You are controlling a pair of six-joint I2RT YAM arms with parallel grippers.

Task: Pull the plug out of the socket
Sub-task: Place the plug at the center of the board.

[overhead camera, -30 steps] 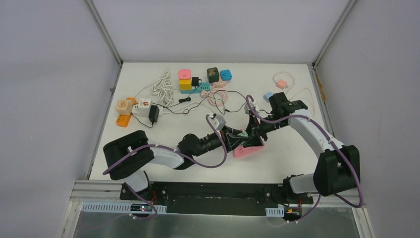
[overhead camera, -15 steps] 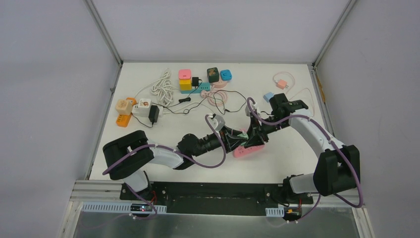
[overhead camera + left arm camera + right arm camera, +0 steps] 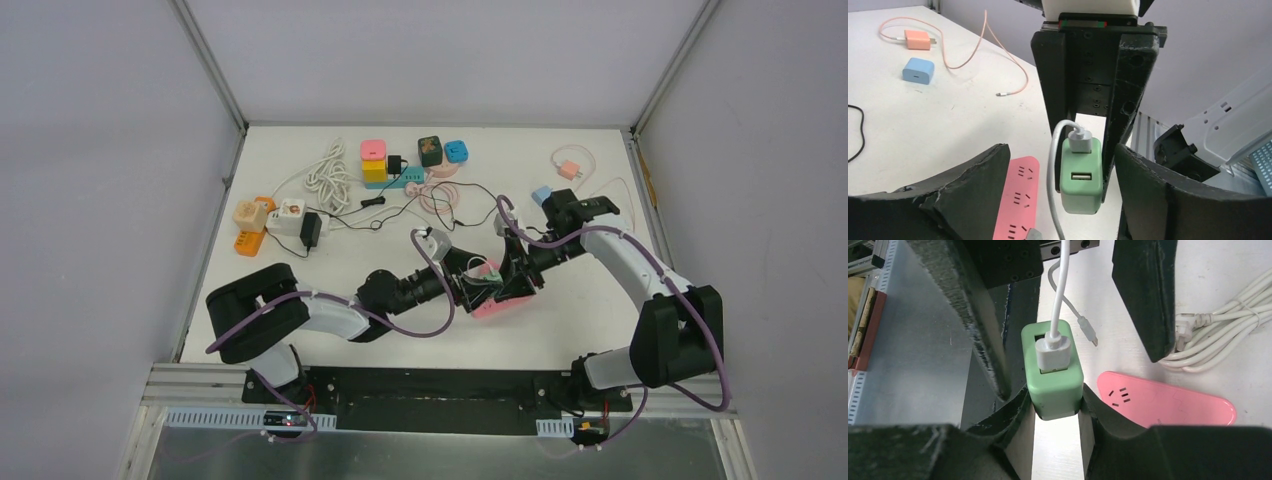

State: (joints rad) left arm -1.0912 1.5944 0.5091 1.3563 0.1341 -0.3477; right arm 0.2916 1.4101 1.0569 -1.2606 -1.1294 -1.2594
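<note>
Your white worktop [image 3: 580, 322] carries everything, and the task's things sit just right of its middle in the overhead view, where the two arms meet. The long pink plastic power strip [image 3: 1168, 402] lies flat there, at the lower right of the right wrist view, its socket holes facing up with nothing plugged in. Your left claw [image 3: 1060, 155] stands open: its two dark fingers fill the lower left and lower right of its own view, with a clear gap to the plug on each side, gripping nothing. Your right claw [image 3: 1054, 400] is closed on the small mint-green cube plug [image 3: 1055, 390], pinching its lower end from both sides. The plug is held off the strip, at the middle of both wrist views. A white USB cable [image 3: 1062, 285] is plugged into one of the plug's ports and runs to the top of the frame.
</note>
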